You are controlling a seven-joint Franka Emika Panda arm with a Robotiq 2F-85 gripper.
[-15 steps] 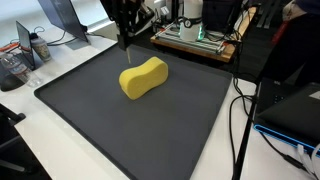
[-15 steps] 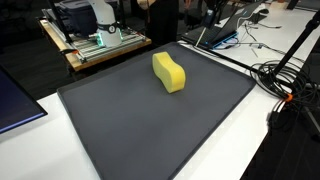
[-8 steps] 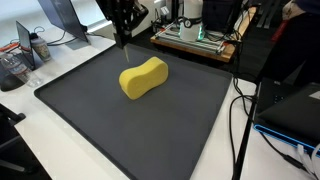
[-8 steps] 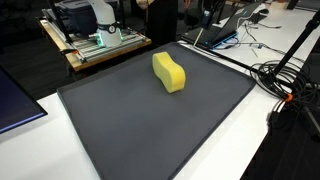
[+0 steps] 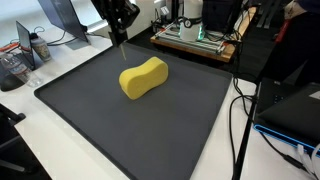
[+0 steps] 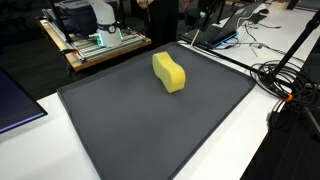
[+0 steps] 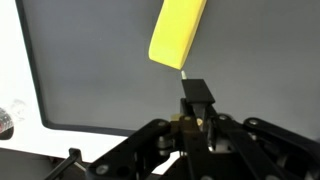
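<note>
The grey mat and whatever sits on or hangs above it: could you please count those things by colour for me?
Yellow: 1, the sponge lying on the mat.
Dark grey: 1, the mat itself.
Black: 1, the gripper, shut, above the mat's far edge and clear of the sponge.
Pale: 1, the thin stick held in the gripper.
Total: 4.

It looked like a robotics lab or tech office. A white table (image 5: pixel 45 140) carried a dark work mat (image 5: pixel 150 130). Black cables (image 6: pixel 288 82) tangled along the table's edge, and an open laptop (image 6: pixel 224 34) sat past the mat's far corner. An electronics rig (image 5: pixel 195 30) with green lights stood on a wooden bench (image 6: pixel 100 52), and a monitor (image 5: pixel 60 14) stood nearby.
</note>
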